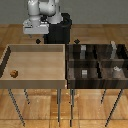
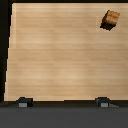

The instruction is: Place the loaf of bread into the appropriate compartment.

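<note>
Exterior view: the arm sits high at the back, gripper [image 1: 38,39] hanging above the far rim of the light tan bin [image 1: 35,80], nowhere near the floor of it. The loaf of bread [image 1: 14,73] lies on that bin's floor close to the wall on the exterior view's left, well apart from the gripper. The dark divided bin [image 1: 97,80] stands just beside the tan one on the exterior view's right; 1 of its front cells holds a small grey cube [image 1: 85,73], which I judge marks the target compartment [image 1: 82,76], while other cells hold taller grey shapes. Wrist view: looks down on the tan bin's floor, loaf of bread [image 2: 111,18] off in a corner of the pic, not under the tool. Both fingertips [image 2: 23,103] show wide apart w/ nothing between them, so the gripper is spread and empty. Step in hand, as I read it, is the approach. To do it well: move across until the loaf sits midway btwn the fingertips, then drop straight down. The loaf is tiny vs the gripper and near the wall, so watch 1 finger doesn't clip the wall, and go low before closing.
</note>
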Motion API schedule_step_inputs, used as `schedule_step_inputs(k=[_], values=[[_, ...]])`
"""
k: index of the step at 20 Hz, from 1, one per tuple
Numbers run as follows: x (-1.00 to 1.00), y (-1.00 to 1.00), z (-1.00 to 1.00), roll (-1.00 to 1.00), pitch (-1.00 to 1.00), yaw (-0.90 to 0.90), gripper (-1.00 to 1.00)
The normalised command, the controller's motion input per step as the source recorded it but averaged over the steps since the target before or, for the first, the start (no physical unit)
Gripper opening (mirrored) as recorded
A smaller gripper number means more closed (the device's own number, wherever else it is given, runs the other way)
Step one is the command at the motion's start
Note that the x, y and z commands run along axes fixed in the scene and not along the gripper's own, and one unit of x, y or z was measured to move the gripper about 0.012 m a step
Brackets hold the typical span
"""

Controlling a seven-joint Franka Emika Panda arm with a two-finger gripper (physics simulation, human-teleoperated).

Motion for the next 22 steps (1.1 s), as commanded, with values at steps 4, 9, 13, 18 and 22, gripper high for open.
schedule_step_inputs(k=[4, 9, 13, 18, 22], values=[[0.00, -1.00, 0.00, 0.00, 0.00, 0.00, 1.00], [0.24, -0.60, 0.00, 0.00, 0.00, 0.00, 1.00], [1.00, 0.00, 0.00, 0.00, 0.00, 0.00, 1.00], [1.00, 0.00, 0.00, 0.00, 0.00, 0.00, 1.00], [1.00, 0.00, 0.00, 0.00, 0.00, 0.00, 1.00]])
